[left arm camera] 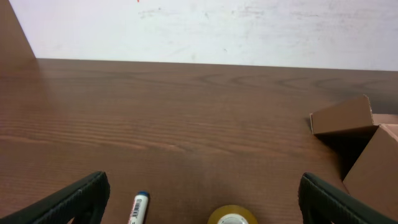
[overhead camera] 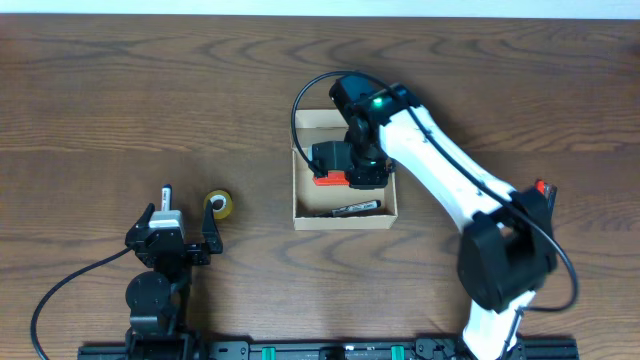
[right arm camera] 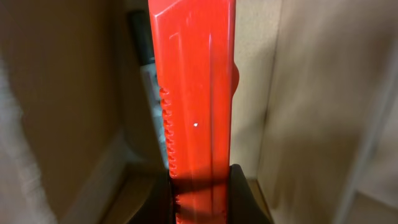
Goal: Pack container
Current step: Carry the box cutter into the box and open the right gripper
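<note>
The tan cardboard container (overhead camera: 300, 190) stands open at the table's middle; its corner and flap show at the right of the left wrist view (left arm camera: 367, 149). My right gripper (overhead camera: 345, 178) is down inside it, shut on a red utility knife (right arm camera: 196, 93) with a notched edge, which also shows in the overhead view (overhead camera: 330, 180). A dark marker (overhead camera: 357, 209) lies on the container's floor, partly seen behind the knife in the right wrist view (right arm camera: 142, 43). My left gripper (left arm camera: 199, 205) is open and empty near the table's front left.
A yellow tape roll (overhead camera: 219, 205) and a white marker with a blue cap (overhead camera: 166, 198) lie on the table by my left gripper; both show in the left wrist view, tape (left arm camera: 232, 216) and marker (left arm camera: 138, 207). A small red object (overhead camera: 541, 187) sits at the right.
</note>
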